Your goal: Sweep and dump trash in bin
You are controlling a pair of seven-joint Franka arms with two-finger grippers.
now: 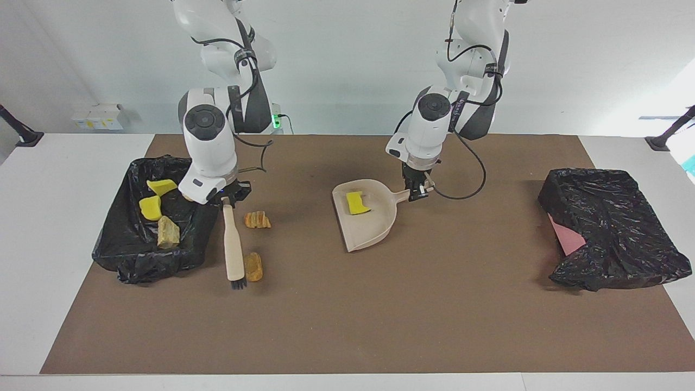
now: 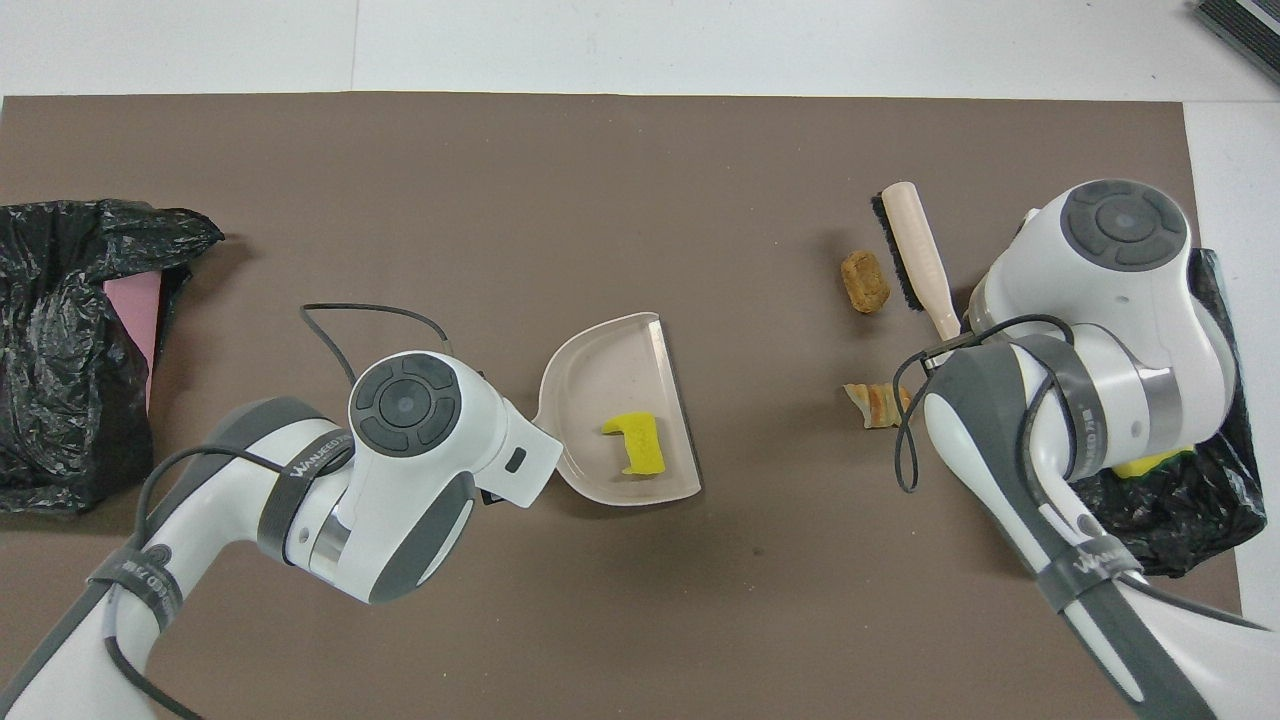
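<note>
Gripping brush (image 1: 233,247), right pincer (image 1: 227,201) clamped; left pincer (image 1: 417,191) clamped on dustpan (image 1: 365,222) handle.

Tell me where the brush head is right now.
The brush head hovers above the mat beside the orange-tan lump farthest from the robots, between it and the trash-filled black bin, at the right arm's end.

Right tool (image 1: 227,200) grips the brush (image 1: 233,247) handle; bristles hover above the worktop (image 1: 380,304) beside one orange lump (image 1: 253,266). A second lump (image 1: 257,219) lies nearer the robots. Left tool (image 1: 417,193) grips the dustpan (image 1: 365,217) handle; a yellow sponge (image 1: 356,202) lies in it. The bin (image 1: 136,255) holds four scraps.
</note>
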